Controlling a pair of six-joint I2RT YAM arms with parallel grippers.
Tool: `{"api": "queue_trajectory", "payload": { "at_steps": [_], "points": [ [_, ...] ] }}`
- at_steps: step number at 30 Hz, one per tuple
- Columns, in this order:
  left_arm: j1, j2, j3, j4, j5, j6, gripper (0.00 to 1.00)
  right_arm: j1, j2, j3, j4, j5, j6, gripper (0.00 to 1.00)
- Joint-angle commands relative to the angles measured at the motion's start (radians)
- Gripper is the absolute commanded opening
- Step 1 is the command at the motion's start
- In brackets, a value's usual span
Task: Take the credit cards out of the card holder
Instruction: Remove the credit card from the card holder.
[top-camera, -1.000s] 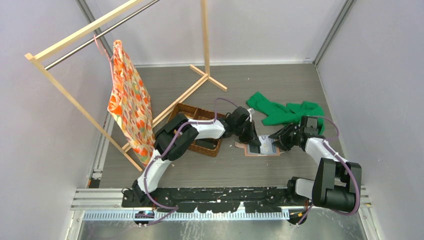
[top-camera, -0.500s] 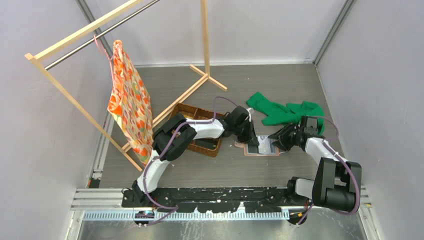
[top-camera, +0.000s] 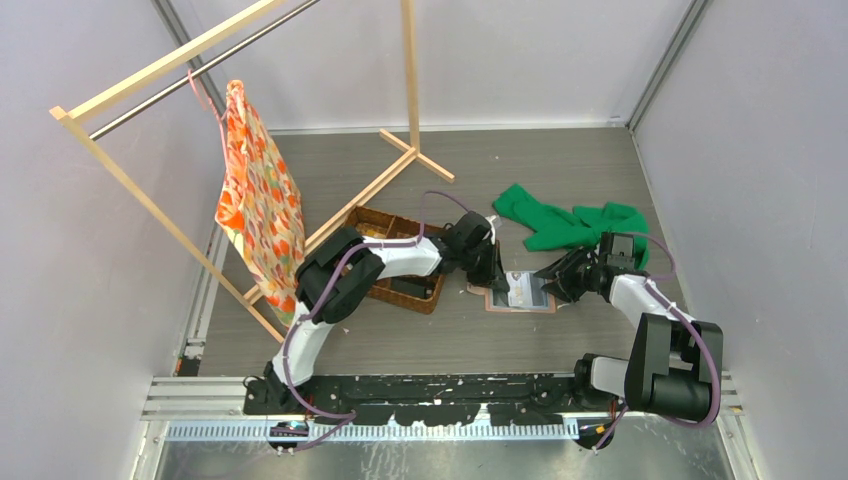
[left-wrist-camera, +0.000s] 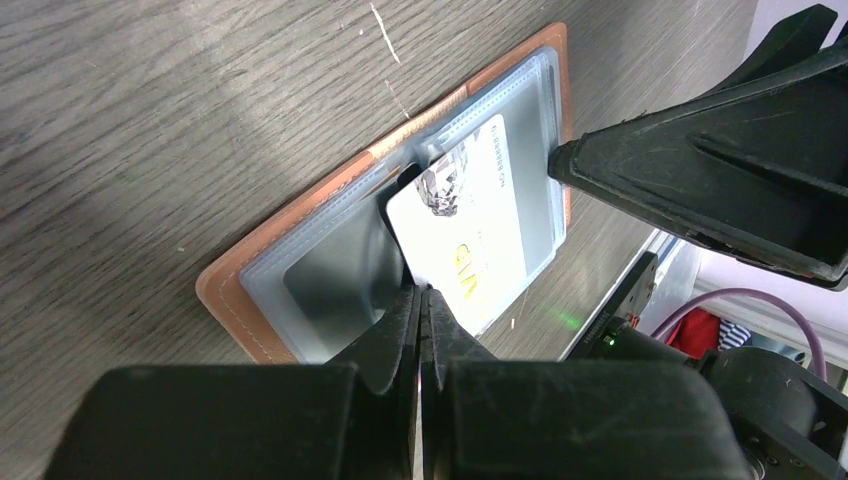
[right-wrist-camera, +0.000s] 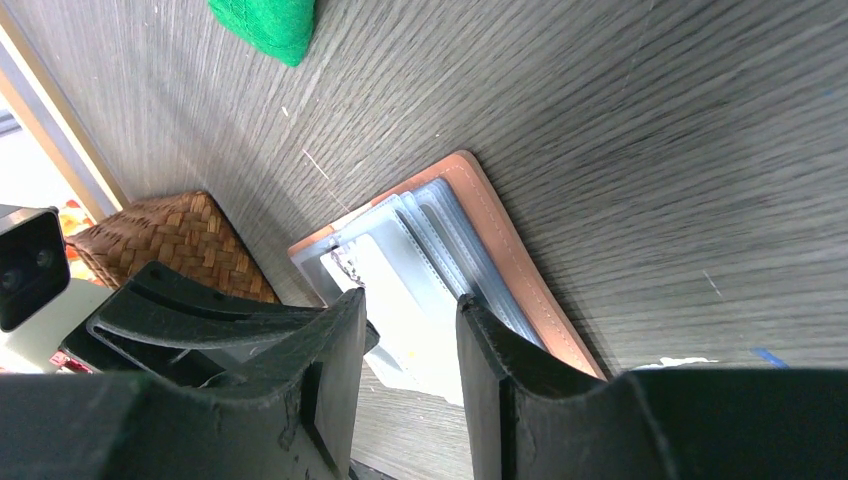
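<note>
**Item 1: card holder** (left-wrist-camera: 330, 275). Lying open and flat on the tabletop (left-wrist-camera: 150, 120), tan cover down, grey sleeves up. Long axis running from one tool to the other.

**Item 2: white card** (left-wrist-camera: 475, 225). In the holder's sleeve on the side toward the right arm, skewed to the pocket, 1 corner poking out over the fold.

**Item 3: left tool** (left-wrist-camera: 420, 296). Pressed together, tips down on the holder's middle at the card's exposed edge. Contact with the card likely; card caught between the tips or merely nudged, cannot tell. The nearer tool to the card.

**Item 4: right tool** (right-wrist-camera: 408, 318). Spread, nothing clamped, 1 fingertip at the holder's far end, apparently pinning it.

**Item 5: woven basket** (right-wrist-camera: 185, 235). Beyond the holder's left end.

**Item 6: green cloth** (right-wrist-camera: 265, 22). Behind the holder, apart from it.

**Note:** card extraction probably toward the left arm, along the holder's long axis, the right tool anchoring.
</note>
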Motion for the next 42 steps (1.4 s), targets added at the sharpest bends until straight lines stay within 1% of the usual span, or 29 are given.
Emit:
{"api": "queue_trajectory", "payload": {
  "at_steps": [1, 8, 11, 14, 31, 42],
  "points": [
    [0.025, 0.000, -0.048, -0.169, -0.078, 0.076, 0.01, 0.005, 0.023, -0.034, -0.085, 0.072, -0.026, 0.44],
    [0.033, -0.032, -0.064, -0.164, -0.075, 0.081, 0.00, 0.005, 0.022, -0.034, -0.085, 0.071, -0.026, 0.44],
    [0.045, -0.047, -0.084, -0.139, -0.017, 0.084, 0.01, 0.005, 0.019, -0.035, -0.085, 0.071, -0.026, 0.44],
    [0.050, -0.060, -0.098, -0.132, 0.012, 0.093, 0.01, 0.005, 0.015, -0.037, -0.085, 0.072, -0.026, 0.44],
    [0.051, -0.104, -0.079, -0.183, 0.006, 0.137, 0.00, 0.006, 0.011, -0.034, -0.084, 0.057, -0.027, 0.44],
    [0.065, -0.110, -0.053, -0.200, 0.015, 0.147, 0.01, 0.005, -0.111, 0.000, -0.109, -0.008, -0.041, 0.47]
  ]
}}
